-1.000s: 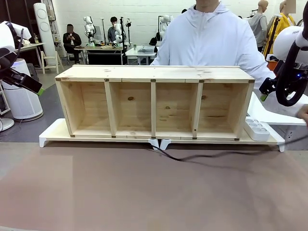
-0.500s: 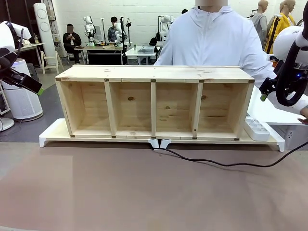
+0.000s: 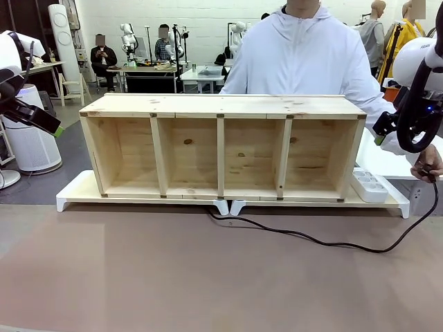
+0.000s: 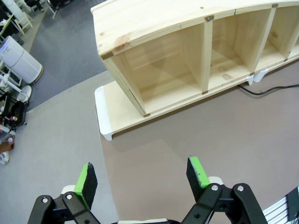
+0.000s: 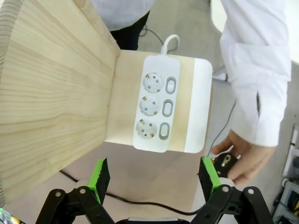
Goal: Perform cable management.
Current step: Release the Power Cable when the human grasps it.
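Note:
The black cable [image 3: 325,242] runs out from under the middle of the wooden shelf [image 3: 221,145], curves across the brown table and rises at the right to the person's hand [image 3: 429,166]. That hand [image 5: 243,158] holds the black plug [image 5: 224,164]. The cable [image 5: 140,203] passes below the white power strip [image 5: 156,109], which lies on the white riser beside the shelf's right end [image 3: 370,185]. My right gripper [image 5: 154,179] hovers open above the strip, holding nothing. High at the table's left, my left gripper [image 4: 141,177] is open and holds nothing; the cable [image 4: 271,87] lies far from it.
The four-bay shelf stands on a long white riser [image 3: 76,190] across the table's far half. The person stands right behind it. A white side table [image 3: 394,162] is at the right. Brown mat [image 3: 173,277] covers the near half.
The person's hand at the right has lifted the cable's plug end, and the slack now hangs in a loop lying farther forward on the mat. Neither arm has moved.

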{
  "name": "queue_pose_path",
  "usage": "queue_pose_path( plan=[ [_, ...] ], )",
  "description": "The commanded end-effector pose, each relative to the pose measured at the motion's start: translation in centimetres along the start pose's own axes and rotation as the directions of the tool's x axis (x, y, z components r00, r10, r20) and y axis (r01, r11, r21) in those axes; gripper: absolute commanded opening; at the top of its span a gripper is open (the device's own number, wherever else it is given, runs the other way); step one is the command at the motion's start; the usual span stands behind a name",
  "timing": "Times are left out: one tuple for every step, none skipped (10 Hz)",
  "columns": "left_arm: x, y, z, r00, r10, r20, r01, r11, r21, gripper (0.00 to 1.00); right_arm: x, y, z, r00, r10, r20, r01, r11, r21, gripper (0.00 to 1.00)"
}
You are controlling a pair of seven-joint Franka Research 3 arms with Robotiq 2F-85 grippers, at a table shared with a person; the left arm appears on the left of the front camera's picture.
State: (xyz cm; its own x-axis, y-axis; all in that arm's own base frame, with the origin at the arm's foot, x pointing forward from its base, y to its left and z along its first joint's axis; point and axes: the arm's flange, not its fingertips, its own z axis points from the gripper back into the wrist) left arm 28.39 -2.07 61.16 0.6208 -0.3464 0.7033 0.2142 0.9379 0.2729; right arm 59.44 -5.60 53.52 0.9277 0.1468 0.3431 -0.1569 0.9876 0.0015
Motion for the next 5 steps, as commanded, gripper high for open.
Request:
queue_pose_path(
  plan=[
    [0.14,-0.03,-0.2,1.0,-0.003,0.007,0.003,1.0,0.008,1.0,-0.01,-0.02,-0.06,1.0,0.0,-0.001,0.0,1.0,0.0,0.98],
    [0.14,-0.03,-0.2,1.0,-0.003,0.007,0.003,1.0,0.008,1.0,-0.01,-0.02,-0.06,1.0,0.0,-0.001,0.0,1.0,0.0,0.98],
    [0.14,-0.03,-0.2,1.0,-0.003,0.007,0.003,1.0,0.008,1.0,-0.01,-0.02,-0.06,1.0,0.0,-0.001,0.0,1.0,0.0,0.98],
    [0.14,-0.03,-0.2,1.0,-0.003,0.007,0.003,1.0,0.008,1.0,-0.01,-0.02,-0.06,1.0,0.0,-0.001,0.0,1.0,0.0,0.98],
    [0.14,-0.03,-0.2,1.0,-0.003,0.007,0.003,1.0,0.008,1.0,-0.01,-0.02,-0.06,1.0,0.0,-0.001,0.0,1.0,0.0,0.98]
  ],
)
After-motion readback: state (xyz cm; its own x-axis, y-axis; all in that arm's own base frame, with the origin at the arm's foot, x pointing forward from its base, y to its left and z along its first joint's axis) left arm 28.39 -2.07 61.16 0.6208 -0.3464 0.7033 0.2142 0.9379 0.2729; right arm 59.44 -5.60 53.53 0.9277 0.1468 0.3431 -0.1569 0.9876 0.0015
